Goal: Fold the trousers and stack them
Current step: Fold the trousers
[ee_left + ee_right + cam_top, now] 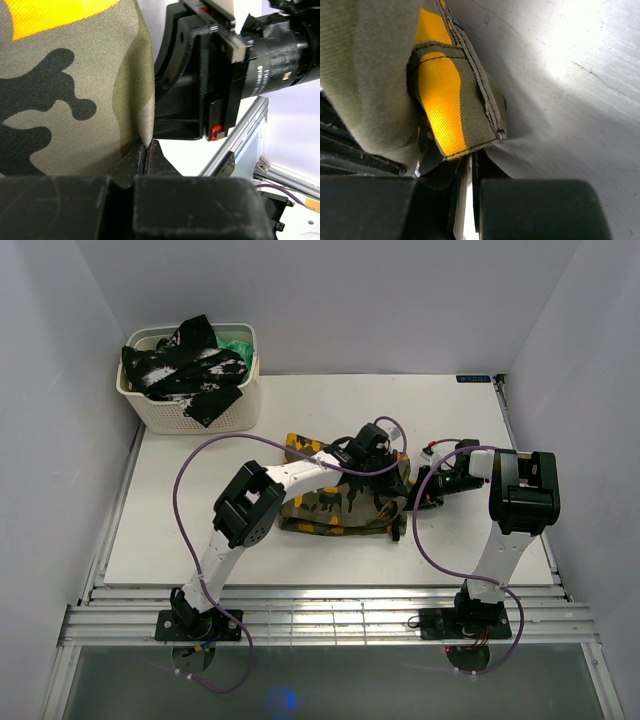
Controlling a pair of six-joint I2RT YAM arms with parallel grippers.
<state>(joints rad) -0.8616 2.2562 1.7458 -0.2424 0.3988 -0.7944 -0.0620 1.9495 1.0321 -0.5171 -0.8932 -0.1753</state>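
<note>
The camouflage trousers [335,508] lie bunched in the middle of the white table [200,530]. My left gripper [388,452] is over their far right end. In the left wrist view its jaws [144,150] are shut on a folded edge of the trousers [65,90]. My right gripper [420,490] is at the trousers' right edge, close beside the left one. In the right wrist view its jaws [471,162] are closed on a stitched hem corner of the trousers [455,100], lifted just above the table top [570,75].
A white basket [190,405] at the back left holds a black-and-white mottled garment [185,365] and a green cloth [238,344]. The right arm's wrist [235,70] is very close to the left gripper. A metal rail [525,470] runs along the table's right edge.
</note>
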